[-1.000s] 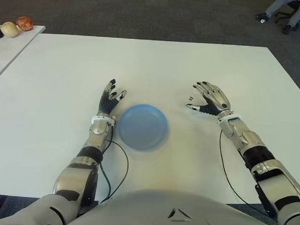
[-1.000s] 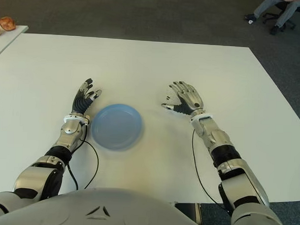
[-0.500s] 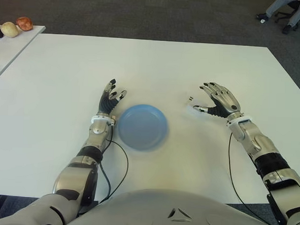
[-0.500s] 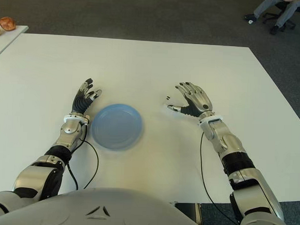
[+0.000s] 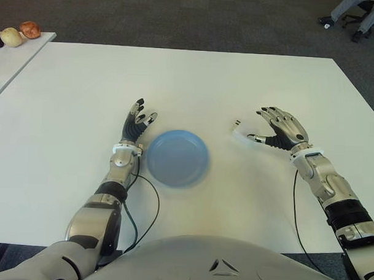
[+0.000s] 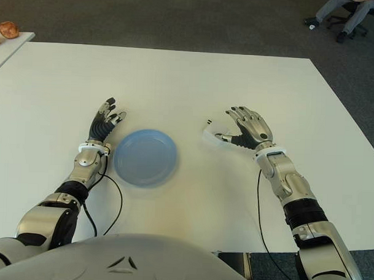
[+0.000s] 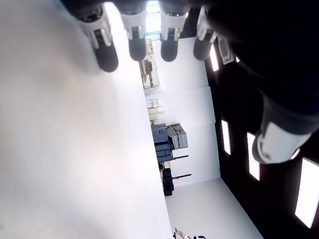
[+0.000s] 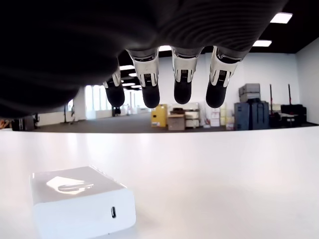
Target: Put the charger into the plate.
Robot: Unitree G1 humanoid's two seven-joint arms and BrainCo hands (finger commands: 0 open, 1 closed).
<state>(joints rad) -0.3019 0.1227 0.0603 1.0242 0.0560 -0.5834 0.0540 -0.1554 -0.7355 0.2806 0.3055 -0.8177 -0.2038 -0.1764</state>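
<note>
A small white charger (image 5: 241,136) lies on the white table (image 5: 195,85), a short way right of the blue plate (image 5: 177,157). Its port side shows close up in the right wrist view (image 8: 82,201). My right hand (image 5: 272,127) hovers just right of the charger with fingers spread, holding nothing; its thumb tip points toward the charger. My left hand (image 5: 138,123) shows beside the plate's left rim, fingers extended and empty. The plate holds nothing.
A second table at the far left carries round fruit-like items (image 5: 22,33). A person's legs and an office chair (image 5: 357,14) are on the dark carpet at the far right. A black cable (image 5: 154,206) loops by my left forearm.
My right hand has drawn back to the right, uncovering the charger, which stays on the table. The left hand and plate have not moved.
</note>
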